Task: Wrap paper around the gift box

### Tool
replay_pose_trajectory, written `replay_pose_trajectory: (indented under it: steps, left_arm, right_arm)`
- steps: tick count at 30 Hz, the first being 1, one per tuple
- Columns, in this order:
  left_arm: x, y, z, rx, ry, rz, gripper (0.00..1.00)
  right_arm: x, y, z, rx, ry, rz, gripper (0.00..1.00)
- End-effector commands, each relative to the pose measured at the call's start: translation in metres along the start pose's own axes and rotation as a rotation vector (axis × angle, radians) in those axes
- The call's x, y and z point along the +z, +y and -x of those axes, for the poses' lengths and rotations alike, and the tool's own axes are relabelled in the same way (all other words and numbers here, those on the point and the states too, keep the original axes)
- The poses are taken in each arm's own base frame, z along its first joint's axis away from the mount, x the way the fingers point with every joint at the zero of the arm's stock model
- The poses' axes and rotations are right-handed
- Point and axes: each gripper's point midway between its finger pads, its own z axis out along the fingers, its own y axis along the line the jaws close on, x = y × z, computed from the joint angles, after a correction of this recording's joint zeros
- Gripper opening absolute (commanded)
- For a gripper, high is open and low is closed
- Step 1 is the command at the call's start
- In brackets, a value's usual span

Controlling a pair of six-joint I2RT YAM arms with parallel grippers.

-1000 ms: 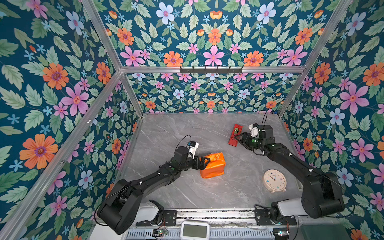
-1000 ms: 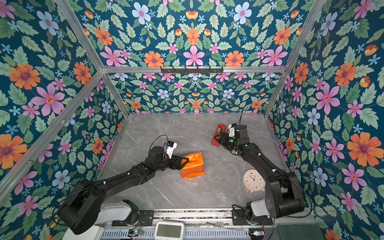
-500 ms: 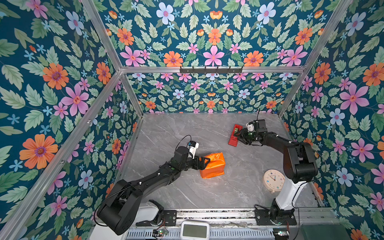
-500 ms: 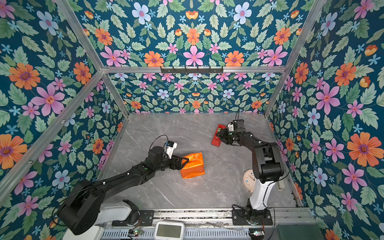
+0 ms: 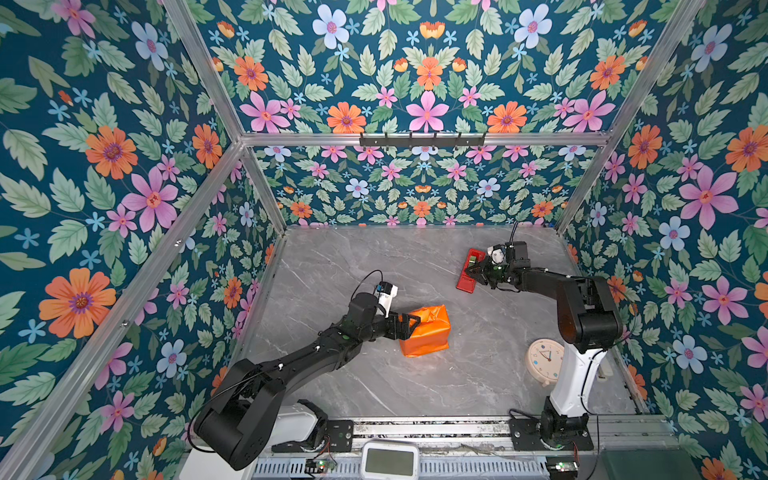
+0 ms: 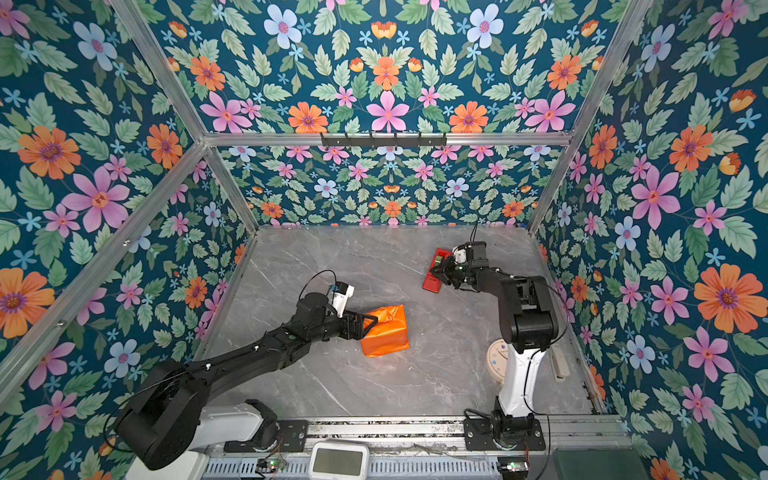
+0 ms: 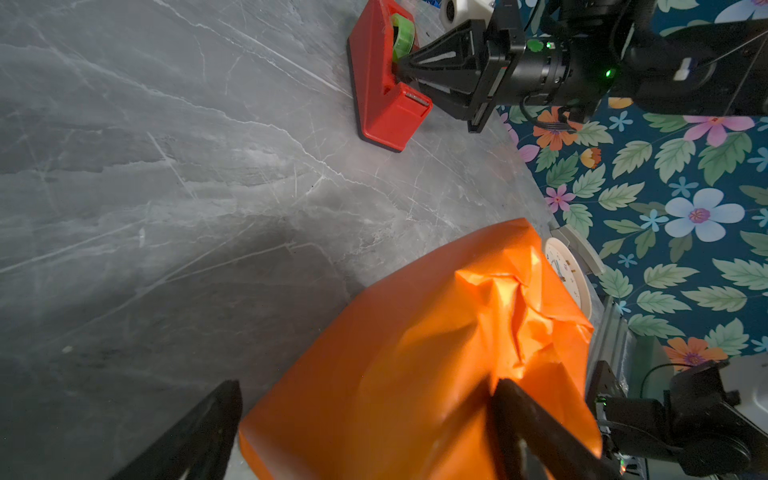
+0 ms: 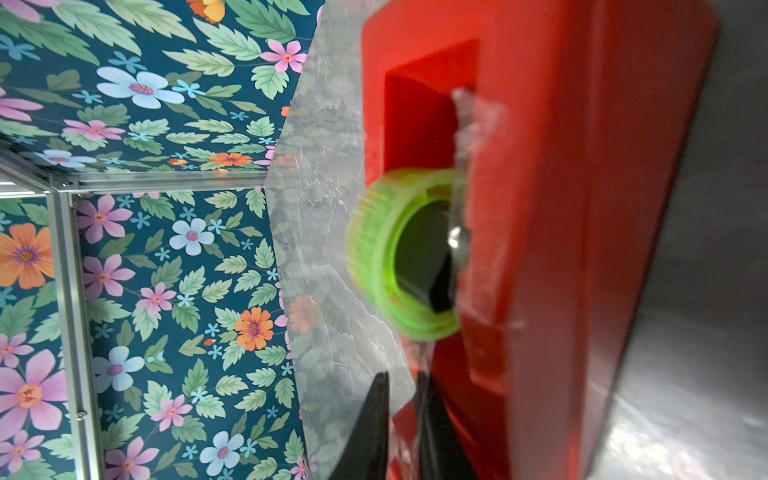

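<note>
A robot lab cell: aluminium frame [image 5: 415,139], floral-print walls [image 5: 104,166], marble-look tabletop [image 5: 365,257].

Crumpled glossy orange paper [image 5: 426,332] apparently encloses the hidden gift box, lying near the table's [image 5: 374,257] middle.

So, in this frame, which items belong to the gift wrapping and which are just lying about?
Part of the job: orange paper, folded round a box that does not show; red tape dispenser with its green roll; open left gripper at the paper; shut right gripper at the dispenser.
Lying about: cream round clock.
</note>
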Motion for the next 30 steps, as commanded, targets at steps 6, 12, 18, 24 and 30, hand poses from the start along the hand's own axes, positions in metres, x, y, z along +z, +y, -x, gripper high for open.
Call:
replay_pose_trajectory:
  steps: [6, 12, 18, 24, 30]
  left_arm:
    - [-0.003, 0.026, -0.044, -0.008, 0.161, 0.109, 0.95]
    - [-0.003, 0.026, -0.042, -0.006, 0.158, 0.105, 0.95]
    - [-0.002, 0.025, -0.041, -0.007, 0.154, 0.103, 0.95]
    - [-0.003, 0.025, -0.042, -0.006, 0.155, 0.105, 0.95]
    - [-0.003, 0.025, -0.041, -0.006, 0.154, 0.105, 0.94]
  right_arm:
    - [-0.008, 0.031, 0.014, 0.097, -0.028, 0.205, 0.0]
    - [-0.028, 0.075, 0.013, 0.091, -0.032, 0.375, 0.0]
    - [-0.029, 0.077, -0.015, 0.088, 0.002, 0.381, 0.0]
    - [-0.033, 0.067, -0.044, 0.091, -0.002, 0.347, 0.0]
    - [-0.03, 0.041, -0.066, 0.112, -0.006, 0.27, 0.0]
